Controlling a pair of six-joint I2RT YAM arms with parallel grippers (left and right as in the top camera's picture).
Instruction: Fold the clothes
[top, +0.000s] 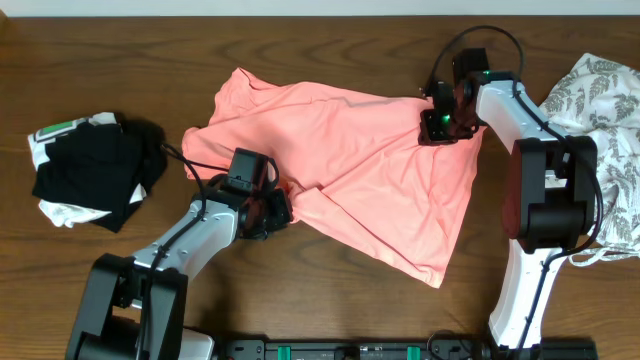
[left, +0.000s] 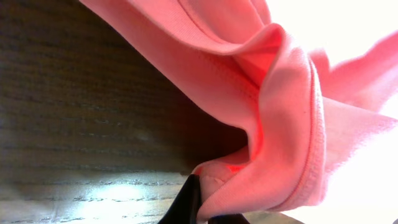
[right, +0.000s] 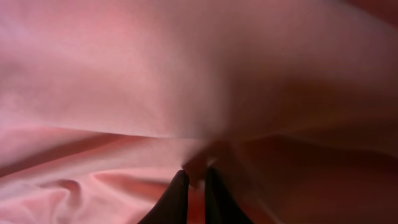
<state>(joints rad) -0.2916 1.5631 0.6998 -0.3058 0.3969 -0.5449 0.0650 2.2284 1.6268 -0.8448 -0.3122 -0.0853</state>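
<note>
Salmon-pink T-shirt (top: 370, 170) is spread rumpled on the desk (top: 330, 40); no fold made. Its edge is pinched by the closed left claw (top: 275, 210), and its fabric nipped by the right claw (top: 437, 125). Leaf-print garment (top: 600, 110) and black-and-white bundle (top: 90, 170) are left untouched.

A rumpled salmon-pink T-shirt (top: 380, 170) lies spread out between a black-and-white bundle (top: 95, 170) and a white leaf-print garment (top: 610, 90).

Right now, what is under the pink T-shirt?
Under the pink T-shirt only wooden table shows, seen below the hem that the left gripper pinches up. Anything beneath the flat spread cloth is covered.
</note>
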